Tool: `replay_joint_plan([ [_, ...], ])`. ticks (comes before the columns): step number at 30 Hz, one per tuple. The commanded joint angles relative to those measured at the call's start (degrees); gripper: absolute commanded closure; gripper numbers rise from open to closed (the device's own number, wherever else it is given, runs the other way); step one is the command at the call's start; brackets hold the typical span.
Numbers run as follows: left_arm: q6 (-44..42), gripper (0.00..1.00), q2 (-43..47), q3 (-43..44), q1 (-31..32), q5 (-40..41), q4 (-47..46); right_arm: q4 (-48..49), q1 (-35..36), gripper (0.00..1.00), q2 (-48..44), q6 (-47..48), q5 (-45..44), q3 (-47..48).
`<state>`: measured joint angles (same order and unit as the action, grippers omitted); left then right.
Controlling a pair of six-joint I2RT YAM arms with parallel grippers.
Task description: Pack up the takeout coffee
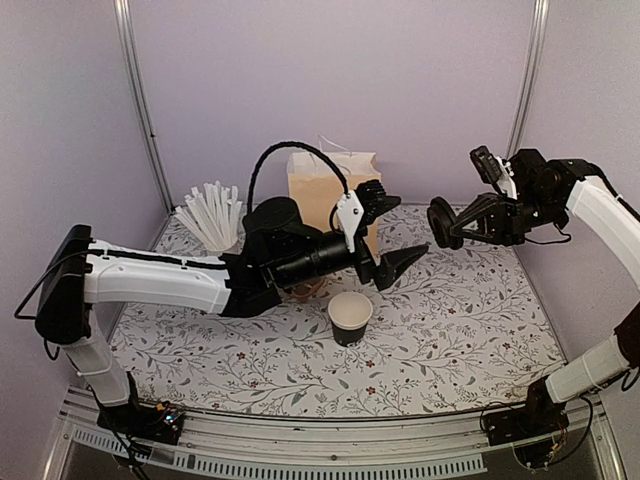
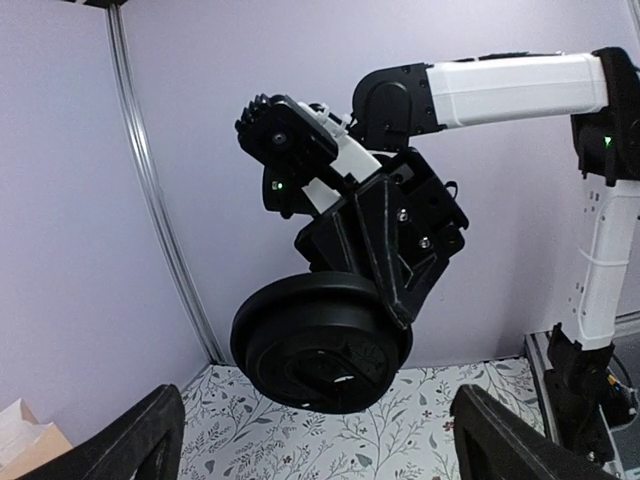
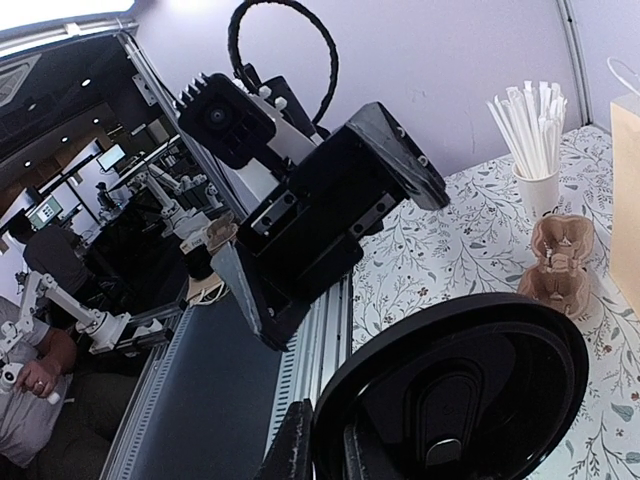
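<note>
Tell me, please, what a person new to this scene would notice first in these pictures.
First, the black round lid, held in the air by the right end effector above the right half of the flowered table. The open left end effector points at it from the middle. Below, near the front centre, stands the small black paper cup with white inside, uncovered.

The left arm [image 1: 150, 275] stretched level from the near left toward the middle, the left end effector [image 1: 405, 226] spread wide, pointing right. The right arm [image 1: 605, 215] bent in from the right, the right end effector [image 1: 460, 222] clamped on a lid [image 2: 320, 345].
</note>
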<state>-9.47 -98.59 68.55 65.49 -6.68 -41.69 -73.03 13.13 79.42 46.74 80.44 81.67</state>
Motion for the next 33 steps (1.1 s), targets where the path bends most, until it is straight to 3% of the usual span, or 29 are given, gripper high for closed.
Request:
replay_joint_plan([
  [1, -4.12, 0.05, -4.75, 5.03, 0.68, 1.26, -1.08, -1.13, 0.37, 0.90, -1.58, 3.58, 5.30, -0.89],
  [10, -4.15, 0.02, -9.06, 7.99, 0.70, -1.68, -3.52, -0.87, 0.37, 0.90, -1.87, 2.91, 5.50, -1.33],
  [33, -2.71, 0.09, -14.97, 14.33, 0.78, 0.14, -4.30, -0.27, 0.32, 0.89, -2.51, 2.57, 7.65, -2.04],
])
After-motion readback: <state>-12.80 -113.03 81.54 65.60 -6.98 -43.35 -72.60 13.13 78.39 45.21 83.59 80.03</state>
